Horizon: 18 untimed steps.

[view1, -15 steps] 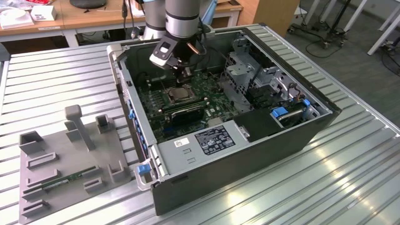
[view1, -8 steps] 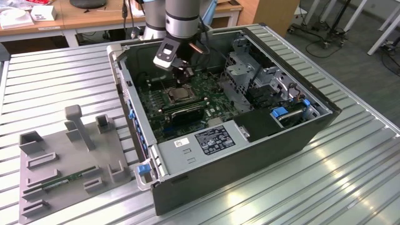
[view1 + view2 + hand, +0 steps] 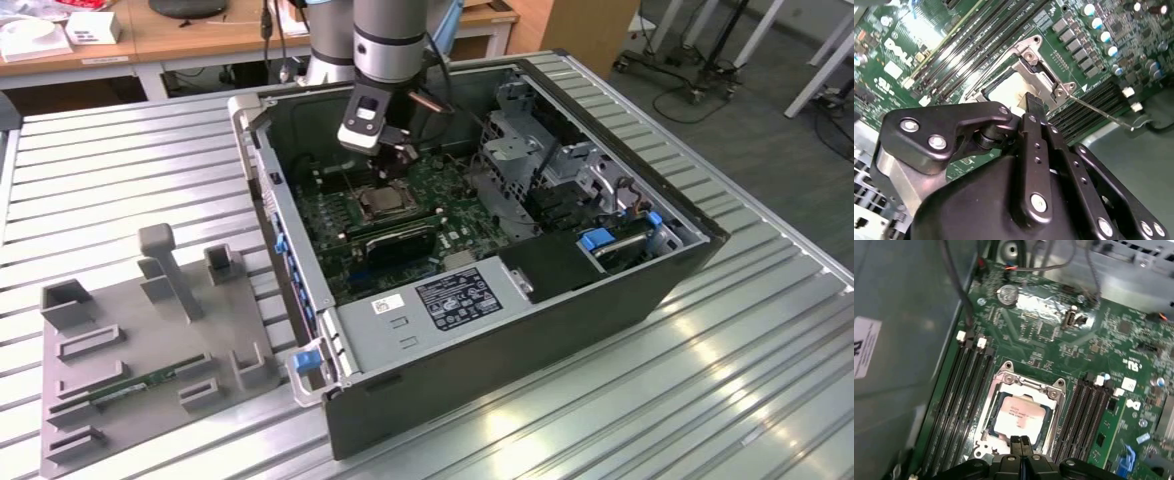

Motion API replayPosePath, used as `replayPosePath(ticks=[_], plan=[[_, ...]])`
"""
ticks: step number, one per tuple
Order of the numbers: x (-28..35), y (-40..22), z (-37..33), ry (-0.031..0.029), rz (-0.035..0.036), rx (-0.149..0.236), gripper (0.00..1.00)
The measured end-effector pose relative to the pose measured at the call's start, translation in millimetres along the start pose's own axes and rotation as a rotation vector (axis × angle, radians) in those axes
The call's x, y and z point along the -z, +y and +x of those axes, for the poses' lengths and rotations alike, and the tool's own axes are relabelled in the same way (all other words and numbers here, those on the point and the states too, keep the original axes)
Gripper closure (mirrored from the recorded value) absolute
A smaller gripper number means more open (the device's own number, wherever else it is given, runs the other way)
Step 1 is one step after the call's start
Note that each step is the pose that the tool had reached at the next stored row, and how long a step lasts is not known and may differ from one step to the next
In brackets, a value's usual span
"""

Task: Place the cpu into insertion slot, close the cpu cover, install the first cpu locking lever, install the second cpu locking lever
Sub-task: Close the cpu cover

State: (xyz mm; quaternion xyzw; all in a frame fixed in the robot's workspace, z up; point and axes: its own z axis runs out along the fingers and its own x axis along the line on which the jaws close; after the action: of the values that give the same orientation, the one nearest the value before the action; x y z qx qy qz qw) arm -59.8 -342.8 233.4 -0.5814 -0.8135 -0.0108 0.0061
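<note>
**Chip in, cover down, lever waiting**

On the exterior view's left, a grey tray (image 3: 134, 350) lies on the desk (image 3: 120, 150). Further right stands the open computer case (image 3: 534, 330). The end effector (image 3: 396, 158) reaches down inside it, low over the green board (image 3: 1094, 355). Its fingertips (image 3: 1016, 444) are pressed together and hold nothing.

In the first wrist view the cpu (image 3: 1018, 419) sits in the insertion slot (image 3: 991, 426). The cpu cover (image 3: 1029, 389) looks folded down over it.

In the second wrist view a thin wire lever (image 3: 1104, 114) sticks out loose beside the cover. So I think the first lever step is in hand. It calls for a gentle, well-aimed push on that thin wire.
</note>
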Motion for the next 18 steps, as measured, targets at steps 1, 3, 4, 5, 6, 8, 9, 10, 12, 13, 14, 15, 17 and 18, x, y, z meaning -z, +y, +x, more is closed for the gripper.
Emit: replayPosePath(ticks=[1,3,4,5,6,8,9,10,12,13,14,15,17,18], plan=[[0.0,0.0,0.0,0.0,0.0003,0.009,0.89],[0.0,0.0,0.0,0.0002,0.0002,0.01,0.89],[-0.1,0.0,0.0,0.0002,0.0002,0.01,0.89],[-0.1,0.0,0.0,0.0003,0.0001,0.01,0.89],[-0.1,0.0,0.0,0.0002,0.0002,0.01,0.89],[-0.1,0.0,0.0,0.0002,0.0002,0.01,0.89],[-0.1,0.0,0.0,0.0002,0.0001,0.01,0.89],[-0.1,0.0,0.0,0.0002,0.0002,0.01,0.89],[-0.1,0.0,0.0,0.0002,0.0002,0.01,0.89],[-0.1,0.0,0.0,0.0002,0.0002,0.01,0.89],[-0.1,0.0,0.0,0.0002,0.0002,0.011,0.89],[-0.1,0.0,0.0,0.0003,0.0002,0.011,0.89],[-0.1,0.0,0.0,0.0003,0.0003,0.017,0.89],[0.0,0.0,0.0,0.0003,0.0005,0.021,0.89]])
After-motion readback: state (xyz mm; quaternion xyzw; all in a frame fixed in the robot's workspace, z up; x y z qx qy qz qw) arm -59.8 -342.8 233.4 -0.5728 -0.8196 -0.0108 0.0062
